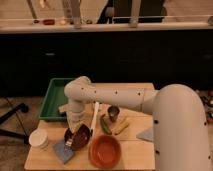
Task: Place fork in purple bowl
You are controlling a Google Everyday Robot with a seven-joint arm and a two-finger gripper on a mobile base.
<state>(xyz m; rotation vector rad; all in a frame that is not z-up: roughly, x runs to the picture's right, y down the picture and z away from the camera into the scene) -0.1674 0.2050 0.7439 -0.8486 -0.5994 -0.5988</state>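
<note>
Purple bowl (80, 137) on wooden table (135, 150); gripper (74, 131) above it.

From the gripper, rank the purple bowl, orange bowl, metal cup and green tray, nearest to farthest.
The gripper hangs over the purple bowl.
1. Purple bowl, directly beneath.
2. Orange bowl, front right.
3. Metal cup and green tray: the tray is nearer.

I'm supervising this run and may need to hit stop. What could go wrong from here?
The gripper hangs right over the purple bowl; pressing down could tip it onto the blue cloth. The bowl sits close to the orange bowl, so the fork might land there. The arm could also sweep the white utensil.
</note>
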